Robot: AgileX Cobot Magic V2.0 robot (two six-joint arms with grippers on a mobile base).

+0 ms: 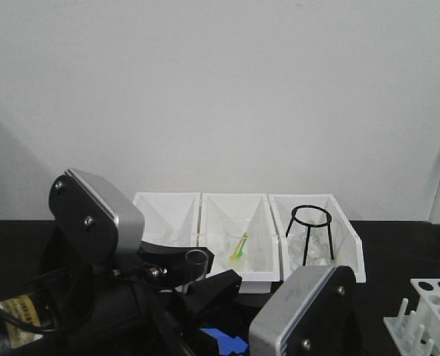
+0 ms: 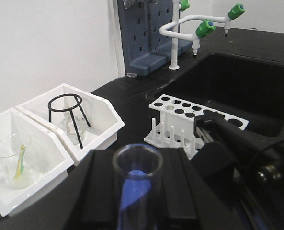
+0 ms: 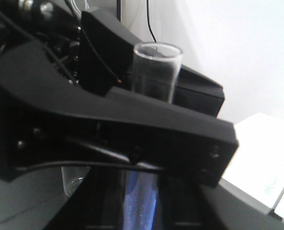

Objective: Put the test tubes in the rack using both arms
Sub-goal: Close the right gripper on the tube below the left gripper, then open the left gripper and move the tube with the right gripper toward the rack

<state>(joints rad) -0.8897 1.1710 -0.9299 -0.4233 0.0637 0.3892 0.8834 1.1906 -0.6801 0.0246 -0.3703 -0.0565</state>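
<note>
A clear glass test tube (image 2: 137, 165) stands upright between the black fingers of my left gripper (image 2: 137, 196), which is shut on it. Its open rim shows in the front view (image 1: 197, 258) above the left gripper (image 1: 205, 280). In the right wrist view the tube's top (image 3: 157, 67) rises behind the left gripper's black finger (image 3: 132, 120). Its lower part sits between the jaws of my right gripper (image 3: 139, 206), which close tight on both sides. The white test tube rack (image 2: 199, 112) stands to the right (image 1: 431, 311), holes showing no tubes.
Three white bins (image 1: 238, 278) line the back of the black bench. One holds a black wire tripod (image 1: 310, 233), another a beaker with a yellow-green dropper (image 1: 238, 248). A black sink (image 2: 242, 81) with green-tipped taps (image 2: 199, 28) lies beyond the rack.
</note>
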